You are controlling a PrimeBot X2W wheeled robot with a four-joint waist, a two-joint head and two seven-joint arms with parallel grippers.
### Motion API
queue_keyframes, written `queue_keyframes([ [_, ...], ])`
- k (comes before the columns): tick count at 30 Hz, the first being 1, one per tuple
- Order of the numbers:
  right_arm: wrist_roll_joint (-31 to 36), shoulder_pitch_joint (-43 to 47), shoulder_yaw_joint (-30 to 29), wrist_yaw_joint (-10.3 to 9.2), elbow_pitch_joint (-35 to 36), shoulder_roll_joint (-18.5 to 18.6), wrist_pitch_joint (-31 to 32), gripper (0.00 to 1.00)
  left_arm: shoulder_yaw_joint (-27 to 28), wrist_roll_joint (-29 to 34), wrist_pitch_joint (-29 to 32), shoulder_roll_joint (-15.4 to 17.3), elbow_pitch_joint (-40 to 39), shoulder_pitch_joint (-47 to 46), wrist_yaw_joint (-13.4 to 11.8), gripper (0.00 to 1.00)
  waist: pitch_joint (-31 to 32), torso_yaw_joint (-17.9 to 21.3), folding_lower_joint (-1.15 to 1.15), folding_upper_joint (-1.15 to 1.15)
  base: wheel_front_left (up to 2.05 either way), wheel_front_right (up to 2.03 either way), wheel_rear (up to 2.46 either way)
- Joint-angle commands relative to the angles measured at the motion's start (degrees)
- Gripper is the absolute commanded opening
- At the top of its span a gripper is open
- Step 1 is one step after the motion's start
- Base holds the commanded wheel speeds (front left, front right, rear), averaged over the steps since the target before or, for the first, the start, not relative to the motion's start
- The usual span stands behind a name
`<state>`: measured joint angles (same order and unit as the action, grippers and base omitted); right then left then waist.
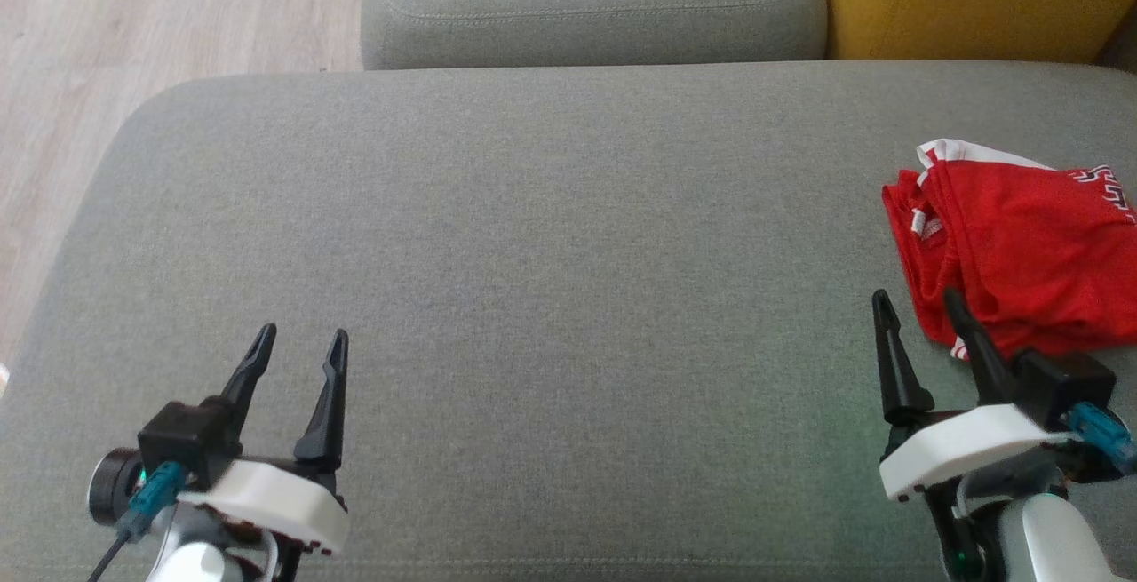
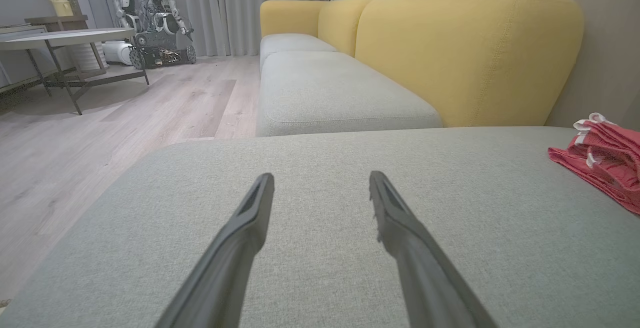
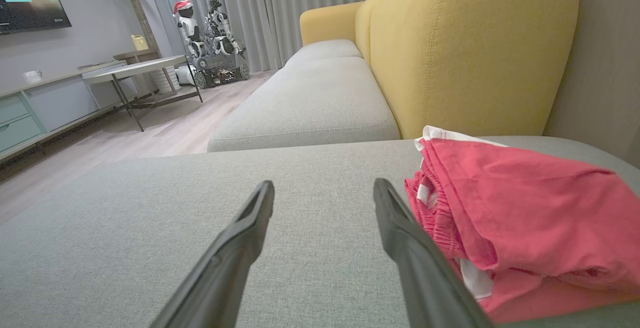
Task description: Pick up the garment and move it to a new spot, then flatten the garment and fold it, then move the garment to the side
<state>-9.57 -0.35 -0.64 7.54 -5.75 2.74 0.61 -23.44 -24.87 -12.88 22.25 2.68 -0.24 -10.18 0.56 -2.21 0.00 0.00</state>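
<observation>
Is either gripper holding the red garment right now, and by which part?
Nothing is held. The left gripper and right gripper are both open and empty; the red garment lies on the grey cushion, close beside the right gripper.

Soft, even light is falling across the grey seat cushion (image 1: 533, 235), casting no hard shadows on it. In both wrist views the fingers (image 2: 240, 248) above the cushion are blurring toward the bottom edge, and wide-angle distortion is stretching the yellow backrest (image 3: 450, 57) behind the cushion. The garment (image 3: 525, 208) on the cushion is appearing paler and pinker there than in the head view.
</observation>
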Motion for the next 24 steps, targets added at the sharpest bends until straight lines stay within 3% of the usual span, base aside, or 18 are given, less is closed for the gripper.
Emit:
queue_keyframes([
  [1, 0.3, -1.4, 1.1, -0.05, 2.3, 0.1, 0.2, 1.0, 2.2, -0.2, -0.3, 1.7, -1.3, -2.8, -0.4, 1.0, -0.1, 0.0, 0.0, 0.0, 0.0, 0.0, 0.0],
  [24, 0.2, -2.1, 1.4, -0.05, 1.7, 0.1, 0.4, 1.0, 1.8, -0.2, -0.7, 2.2, -0.9, -3.4, -0.9, 1.0, -0.3, -0.1, 0.0, 0.0, 0.0, 0.0, 0.0],
])
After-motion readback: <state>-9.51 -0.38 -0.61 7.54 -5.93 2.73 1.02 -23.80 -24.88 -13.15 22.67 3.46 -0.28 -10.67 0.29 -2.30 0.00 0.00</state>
